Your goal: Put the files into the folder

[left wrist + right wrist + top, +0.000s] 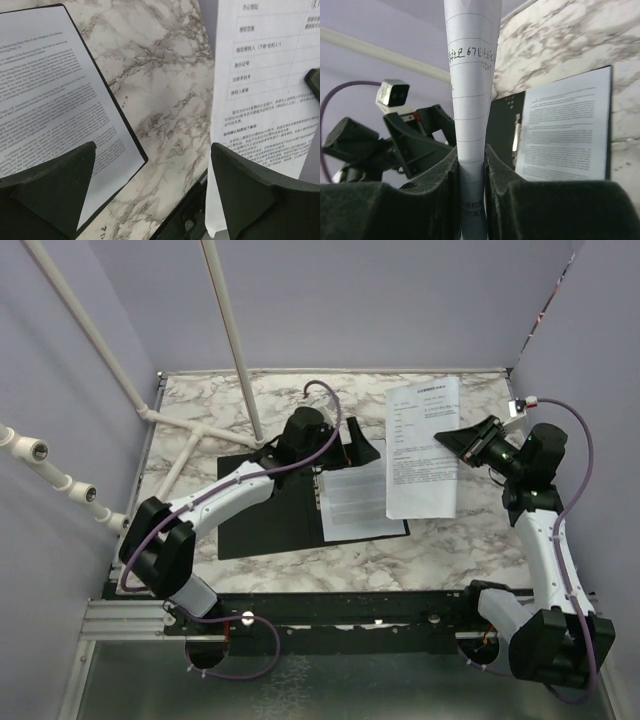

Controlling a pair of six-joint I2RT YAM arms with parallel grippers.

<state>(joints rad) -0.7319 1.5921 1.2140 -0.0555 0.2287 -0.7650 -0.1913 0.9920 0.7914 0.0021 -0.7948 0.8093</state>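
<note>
The folder point(265, 520) lies open on the marble table, black inside up, with one white printed sheet point(352, 502) lying on its right half. My right gripper point(462, 443) is shut on a second printed sheet point(423, 447) and holds it above the table, right of the folder. In the right wrist view the sheet point(471, 100) stands pinched between my fingers. My left gripper point(362, 452) is open and empty over the folder's far right corner, its fingers point(255, 195) wide apart. The left wrist view shows the sheet in the folder point(45, 95) and the held sheet point(260, 85).
White pipes point(232, 335) run from the back wall down to the table's far left corner. Purple walls close the left, back and right sides. A black rail point(340, 605) runs along the near table edge.
</note>
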